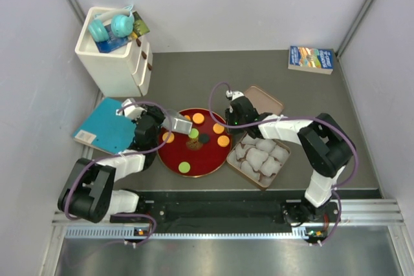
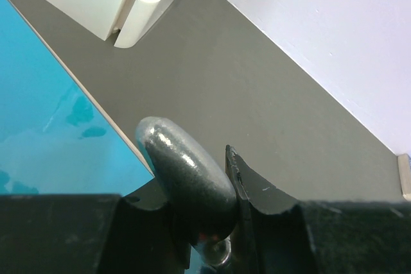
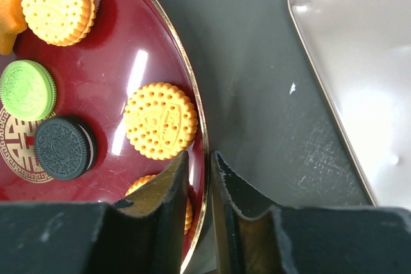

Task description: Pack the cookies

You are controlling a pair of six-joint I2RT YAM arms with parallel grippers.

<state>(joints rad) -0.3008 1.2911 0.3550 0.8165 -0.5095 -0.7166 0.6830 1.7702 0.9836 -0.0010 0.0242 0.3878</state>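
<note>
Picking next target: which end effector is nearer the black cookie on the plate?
Right. The right end effector sits at the plate's rim, a short way from the black cookie. The left end effector is at the plate's opposite edge, farther off.

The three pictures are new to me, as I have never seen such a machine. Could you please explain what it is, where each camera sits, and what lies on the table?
The machine is two robot arms, bolted at the near edge of the table. The top picture looks down from above. The other two come from a camera on each wrist.

On the table are a dark-red plate with cookies, a tin of white paper cups, a teal book and a white drawer box.

The left gripper is closed on a grey rounded object that I cannot identify. The right gripper is at the plate's rim with its fingers almost together. I cannot tell whether it pinches the rim.
</note>
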